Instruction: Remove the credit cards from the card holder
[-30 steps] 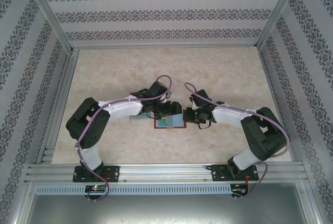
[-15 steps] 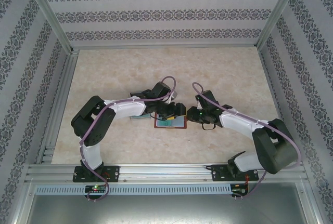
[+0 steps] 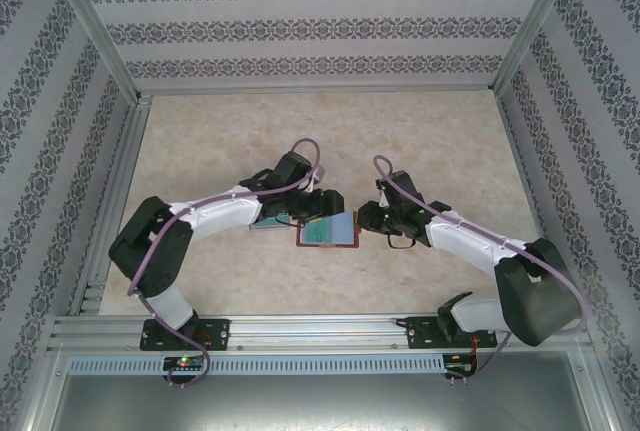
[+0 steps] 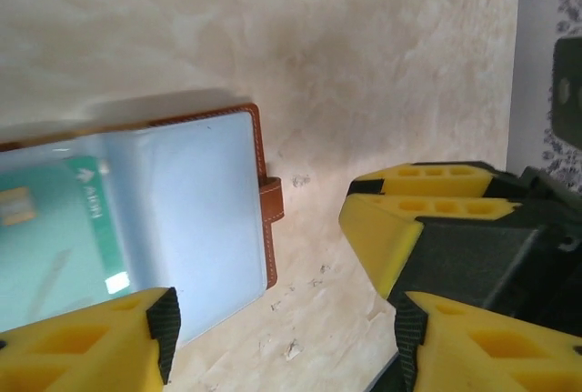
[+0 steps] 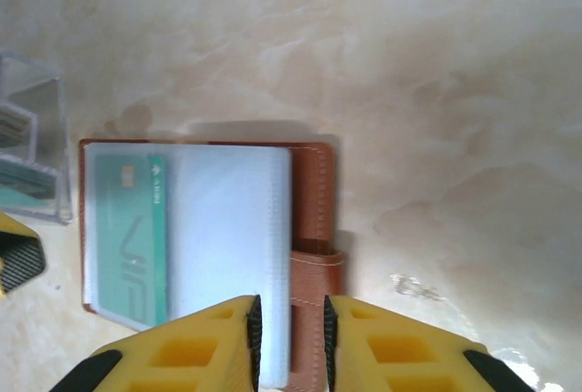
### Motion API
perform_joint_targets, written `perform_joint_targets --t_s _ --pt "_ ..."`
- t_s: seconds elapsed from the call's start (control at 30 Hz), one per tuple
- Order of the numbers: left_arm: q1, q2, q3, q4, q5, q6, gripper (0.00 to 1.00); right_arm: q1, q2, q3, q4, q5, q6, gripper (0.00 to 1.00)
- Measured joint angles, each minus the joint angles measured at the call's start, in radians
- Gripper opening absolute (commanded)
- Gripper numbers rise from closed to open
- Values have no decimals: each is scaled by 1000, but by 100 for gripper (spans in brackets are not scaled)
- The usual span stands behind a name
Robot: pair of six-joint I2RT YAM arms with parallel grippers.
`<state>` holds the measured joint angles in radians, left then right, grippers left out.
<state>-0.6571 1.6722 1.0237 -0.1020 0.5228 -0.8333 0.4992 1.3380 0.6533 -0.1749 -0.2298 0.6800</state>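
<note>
The card holder (image 3: pixel 328 233) lies spread open on the table, brown leather around pale blue-grey leaves (image 5: pixel 227 246). A teal credit card (image 5: pixel 127 237) shows in its left leaf. My left gripper (image 3: pixel 325 206) hangs open just behind the holder. In the left wrist view its gap (image 4: pixel 286 342) is over bare table beside the snap tab (image 4: pixel 270 201). My right gripper (image 3: pixel 362 219) hovers at the holder's right edge with its jaws narrowly apart and nothing between them. In the right wrist view the tab (image 5: pixel 314 269) shows through that gap (image 5: pixel 289 337).
A clear plastic tray (image 5: pixel 32 137) with dark and teal cards stands at the holder's left, partly under my left arm (image 3: pixel 230 209). Metal rails (image 3: pixel 320 329) edge the table in front; patterned walls close the other sides.
Both arms have risen a little. My left gripper has drawn back a little and its jaws have narrowed. The holder has not moved.
</note>
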Motion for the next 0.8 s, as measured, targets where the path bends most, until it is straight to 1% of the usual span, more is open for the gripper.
perform_joint_targets --t_s 0.03,0.1,0.17,0.23,0.33,0.47,0.57,0.8 --pt "5 -18 -7 -12 -16 4 42 14 17 21 1 -5 1 27" --pt "11 -40 -24 -30 -46 9 31 43 53 61 3 -16 3 27" --pt "11 -55 -43 -59 -79 14 24 71 93 100 13 -31 6 25" --pt "11 -58 -61 -92 -107 19 14 93 134 129 24 -48 15 21" --pt "11 -58 -82 -134 -143 23 6 113 198 161 37 -75 29 20" --pt "12 -56 -91 -165 -184 23 2 122 273 188 42 -99 49 18" --pt "12 -41 -91 -174 -195 23 0 126 307 197 42 -109 59 18" --pt "14 16 -92 -188 -212 24 0 127 347 206 45 -132 78 19"
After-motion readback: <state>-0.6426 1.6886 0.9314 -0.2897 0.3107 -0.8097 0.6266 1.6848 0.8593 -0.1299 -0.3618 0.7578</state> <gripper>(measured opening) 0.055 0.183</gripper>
